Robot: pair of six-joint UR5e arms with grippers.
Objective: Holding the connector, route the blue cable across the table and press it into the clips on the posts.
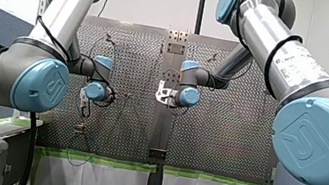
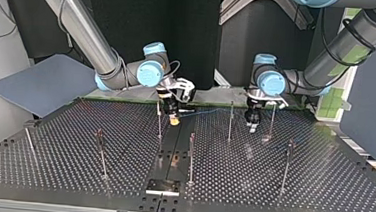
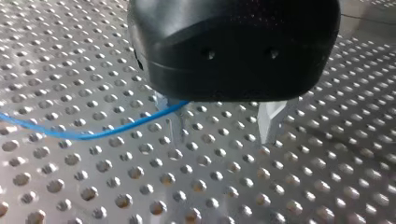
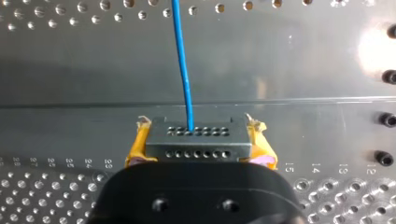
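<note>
One thin blue cable (image 4: 182,60) ran into a grey two-row connector (image 4: 195,148); our yellow-padded right gripper (image 4: 200,139) clamped it, while our left gripper (image 3: 222,130) hung wide open, the cable just beside it.

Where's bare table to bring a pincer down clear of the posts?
Top view: bare table lies at the right corner beyond the outer post, and between the two left posts. Crowded at the back middle, where the blue cable runs between my right pincer and my left pincer.

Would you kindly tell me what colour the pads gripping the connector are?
Yellow; the pads flanking the connector show best in the right wrist view.
</note>
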